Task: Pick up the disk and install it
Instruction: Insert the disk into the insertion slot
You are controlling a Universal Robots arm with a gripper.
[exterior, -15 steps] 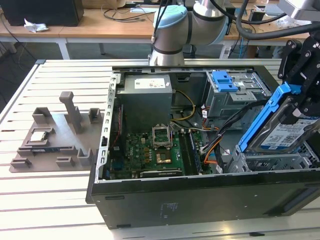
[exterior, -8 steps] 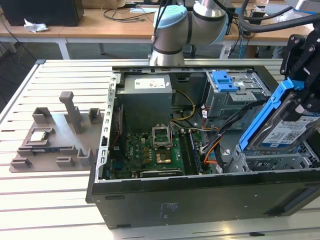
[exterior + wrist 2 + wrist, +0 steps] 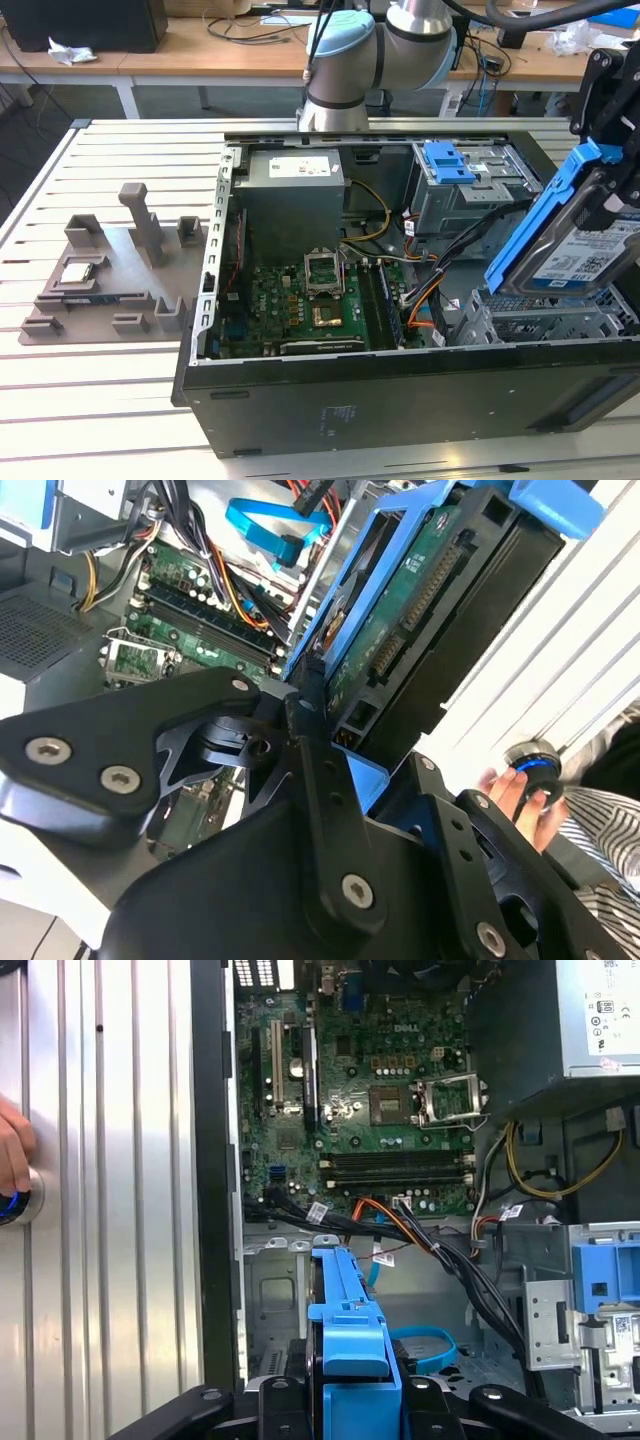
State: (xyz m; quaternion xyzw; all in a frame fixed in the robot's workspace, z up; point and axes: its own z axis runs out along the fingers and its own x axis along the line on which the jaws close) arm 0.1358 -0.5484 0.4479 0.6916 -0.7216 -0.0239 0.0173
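Gripper (image 3: pixel 615 200), partly cut off at the exterior view's right edge, pinches the disk (image 3: pixel 575 255), tilted above the drive cage (image 3: pixel 540 320) inside the open computer case (image 3: pixel 400 400); contact points are hidden.

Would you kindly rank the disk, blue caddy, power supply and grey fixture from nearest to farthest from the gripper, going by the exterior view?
1. Disk, held in the gripper, at the exterior view's right.
2. Blue caddy, further left, toward the back.
3. Power supply, mid-view.
4. Grey fixture, at the exterior view's far left.
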